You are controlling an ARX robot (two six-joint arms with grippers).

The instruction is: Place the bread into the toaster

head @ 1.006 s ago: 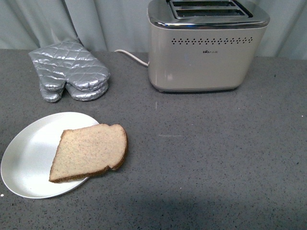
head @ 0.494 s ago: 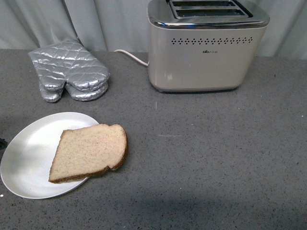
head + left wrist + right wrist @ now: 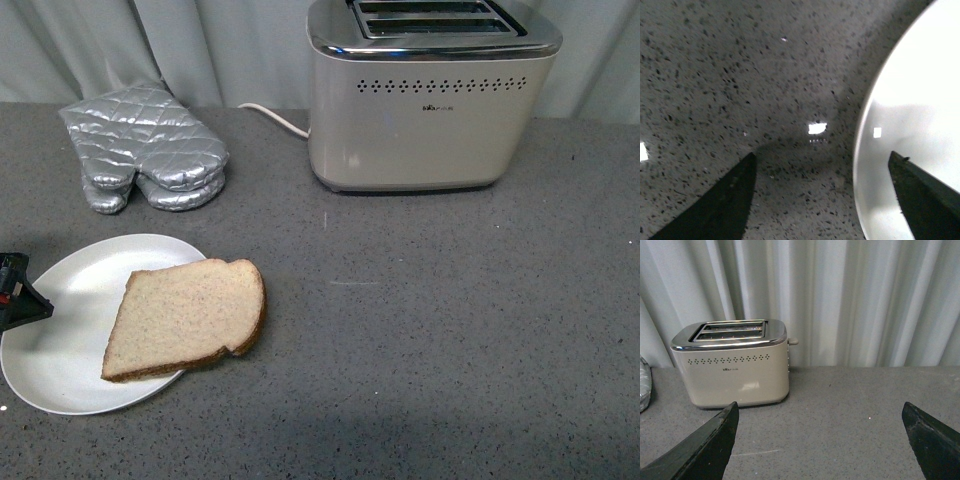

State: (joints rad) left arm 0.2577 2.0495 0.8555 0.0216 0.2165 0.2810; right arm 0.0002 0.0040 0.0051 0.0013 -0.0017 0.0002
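The bread (image 3: 185, 318), a light-brown slice with a darker crust, lies flat on the right side of a white plate (image 3: 60, 350), overhanging its rim. The beige toaster (image 3: 430, 100) stands at the back with both chrome-edged slots empty. My left gripper (image 3: 821, 155) is open low over the plate's left rim (image 3: 865, 150), one finger over the counter and the other over the plate. In the front view only its dark tip (image 3: 15, 295) shows, well left of the bread. My right gripper (image 3: 820, 405) is open and empty above bare counter, facing the toaster (image 3: 732, 365) from a distance.
A silver quilted oven mitt (image 3: 145, 150) lies at the back left, next to the toaster's white cord (image 3: 275, 118). A pale curtain (image 3: 850, 300) hangs behind the dark speckled counter (image 3: 450, 330).
My left gripper has come into the front view at the left edge, beside the plate. Bread, plate and toaster have not moved.
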